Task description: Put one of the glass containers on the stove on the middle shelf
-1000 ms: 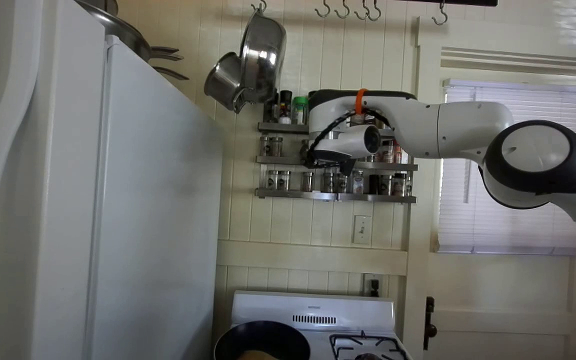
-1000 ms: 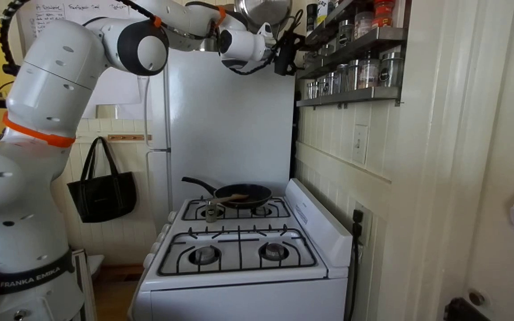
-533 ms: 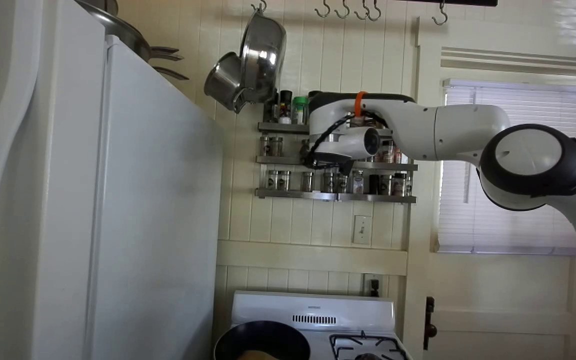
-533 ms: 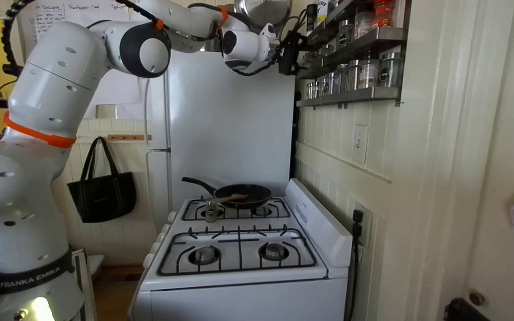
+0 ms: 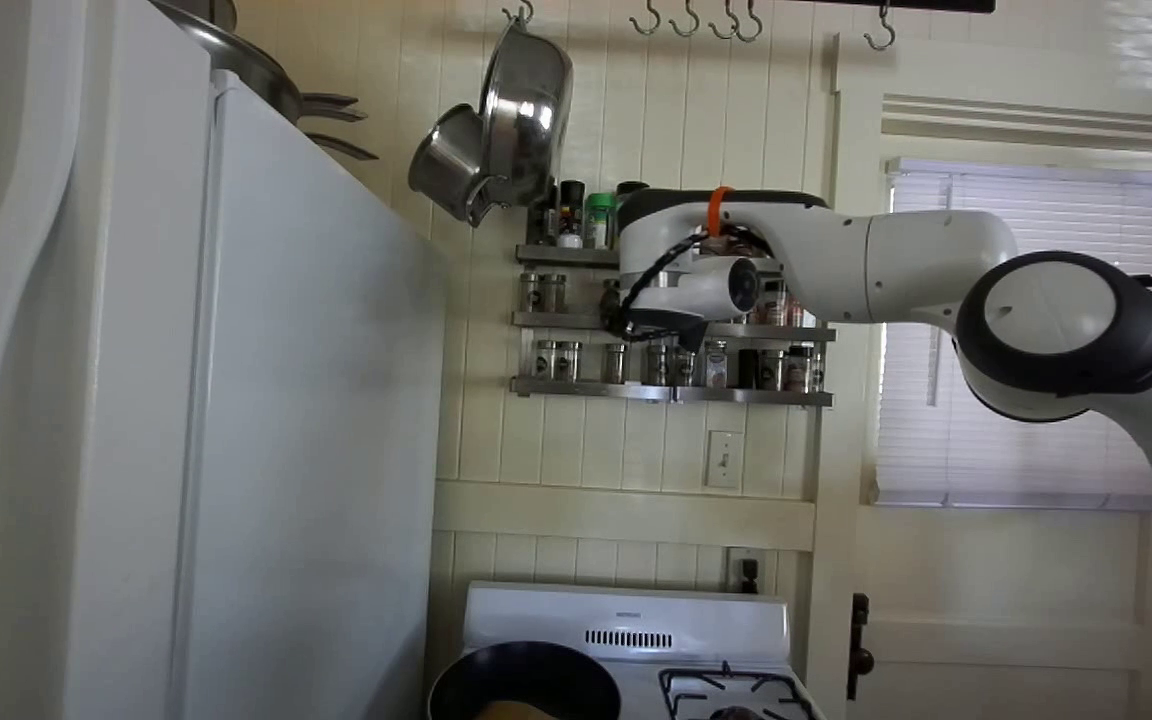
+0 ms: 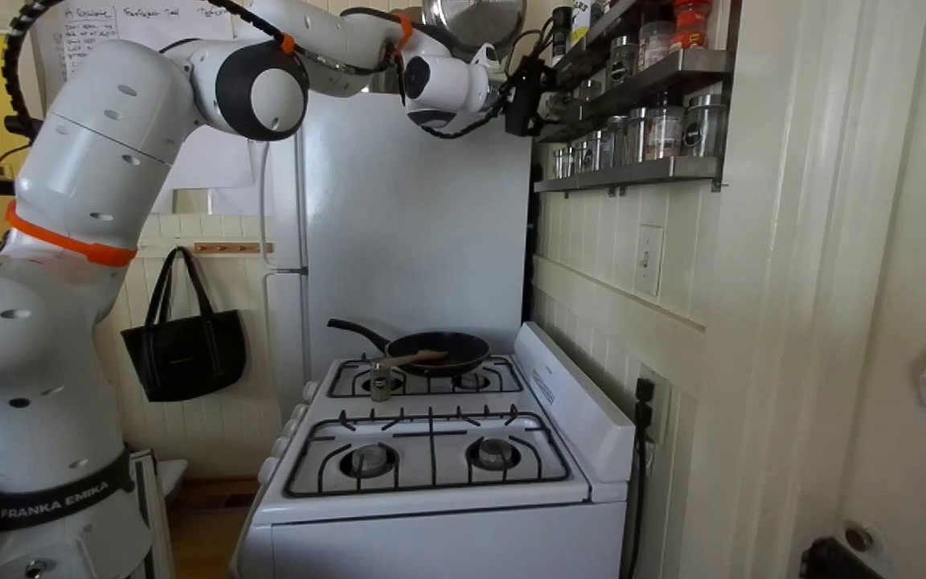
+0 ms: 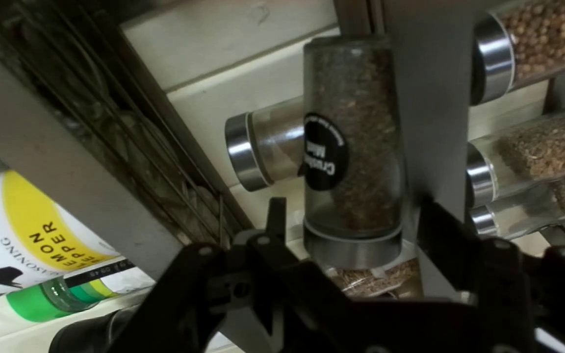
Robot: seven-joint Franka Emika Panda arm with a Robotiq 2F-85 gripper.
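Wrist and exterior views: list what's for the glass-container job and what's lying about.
Job:
black two-finger gripper
glass jar with round black label
white stove with black grates
small glass jar on it
silver metal middle shelf

Lying about:
round black frying pan
brown wooden utensil
black tote bag

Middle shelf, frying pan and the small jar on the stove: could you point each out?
Middle shelf (image 6: 636, 89): in an exterior view, on its front rail.
Frying pan (image 6: 440, 371): in an exterior view, on its outer wall.
Small jar (image 6: 380, 387): in an exterior view, on its body below the lid.

A black bag (image 6: 184, 355) hangs near the refrigerator (image 6: 419, 225).
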